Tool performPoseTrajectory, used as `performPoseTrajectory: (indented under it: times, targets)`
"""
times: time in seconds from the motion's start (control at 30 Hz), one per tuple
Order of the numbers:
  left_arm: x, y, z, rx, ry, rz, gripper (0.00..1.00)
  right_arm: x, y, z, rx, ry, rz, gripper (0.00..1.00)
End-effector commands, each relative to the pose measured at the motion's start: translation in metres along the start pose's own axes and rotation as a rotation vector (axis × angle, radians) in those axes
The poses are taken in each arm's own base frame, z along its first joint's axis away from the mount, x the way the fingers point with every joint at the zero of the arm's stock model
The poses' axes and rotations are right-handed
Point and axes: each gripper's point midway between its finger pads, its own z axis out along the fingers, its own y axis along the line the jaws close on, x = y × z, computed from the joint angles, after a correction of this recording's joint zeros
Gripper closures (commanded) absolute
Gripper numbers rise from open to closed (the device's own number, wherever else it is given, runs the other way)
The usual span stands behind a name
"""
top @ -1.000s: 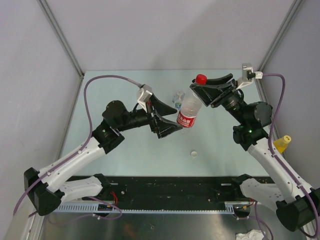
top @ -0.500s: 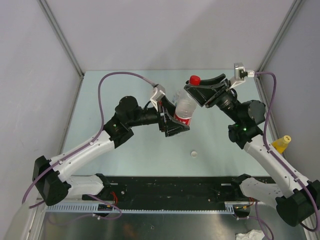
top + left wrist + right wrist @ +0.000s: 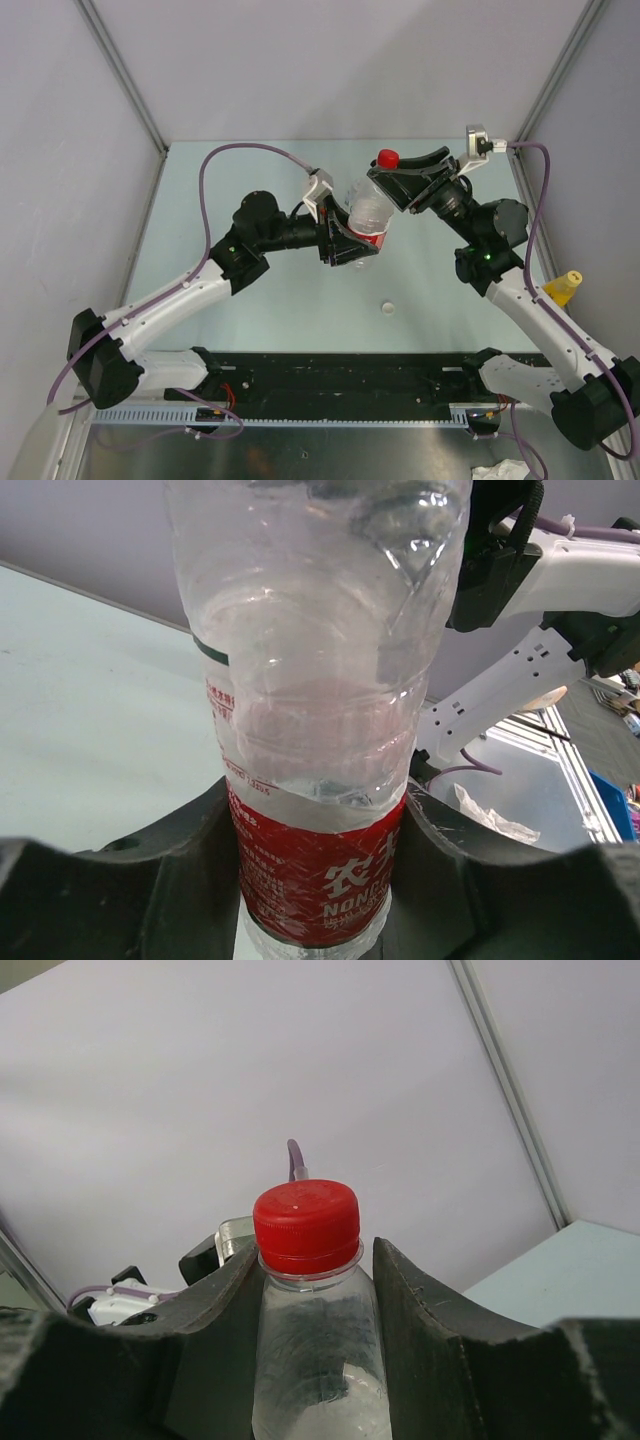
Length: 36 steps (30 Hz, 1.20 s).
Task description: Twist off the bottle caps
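Clamping one bottle (image 3: 320, 730) — left pincer (image 3: 352, 244) low, right pincer (image 3: 312, 1300) beneath one red cap (image 3: 305, 1225).

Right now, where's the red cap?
Top view, right of centre, toward the back: the red cap sits on the red-label bottle, just above the right gripper clamping its neck, while the left gripper grips the label end.

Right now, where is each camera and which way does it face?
Top external: above and behind the robot, looking down at the table; left arm and right arm show, left hand and right hand on the red-label bottle.
Left wrist: behind its fingers, facing the bottle's body and the right arm.
Right wrist: behind its fingers, facing the red cap and a wall.
Shared: all three show that bottle.
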Motion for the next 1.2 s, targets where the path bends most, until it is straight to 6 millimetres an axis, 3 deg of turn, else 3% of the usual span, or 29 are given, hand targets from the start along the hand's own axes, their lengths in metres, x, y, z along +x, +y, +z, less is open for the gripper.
performPoseTrajectory:
  times: [0.0, 0.17, 0.4, 0.53, 0.9, 1.17]
  targets:
    - [-0.020, -0.015, 0.002, 0.057, -0.037, 0.078, 0.56, -0.011, 0.002, 0.003, 0.009, -0.041, -0.028, 0.66]
    - [-0.020, -0.013, -0.001, 0.038, -0.047, 0.096, 0.57, -0.013, -0.007, 0.000, 0.053, -0.041, -0.036, 0.53]
    - [-0.020, -0.006, -0.010, -0.031, -0.060, 0.139, 0.59, -0.022, -0.015, -0.007, 0.113, -0.059, -0.069, 0.14]
    - [-0.015, 0.007, -0.018, -0.121, -0.036, 0.156, 0.59, -0.025, -0.018, -0.011, 0.141, -0.060, -0.090, 0.03]
    - [0.019, 0.044, -0.054, -0.378, 0.094, 0.175, 0.58, -0.022, -0.040, -0.021, 0.227, -0.026, -0.088, 0.01]
    - [0.056, 0.062, -0.084, -0.516, 0.209, 0.152, 0.58, 0.001, -0.071, -0.023, 0.305, 0.045, -0.029, 0.01]
